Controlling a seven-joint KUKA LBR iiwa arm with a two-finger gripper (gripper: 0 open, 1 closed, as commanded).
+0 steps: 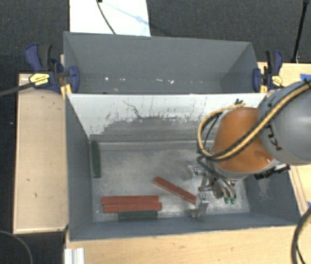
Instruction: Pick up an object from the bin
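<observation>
Dark green bar lies along the bin's left wall, two red bars and another green bar near the front. Slanted red bar sits mid-bin with my claw at its right end, can't tell if it's clenched or released.

The grey metal bin has a dark green bar lying along its left wall. At near left lie red bars, with a second green bar nearer still. A red stick slants mid-floor.

Grey arm, orange cover, yellow-black cables
</observation>
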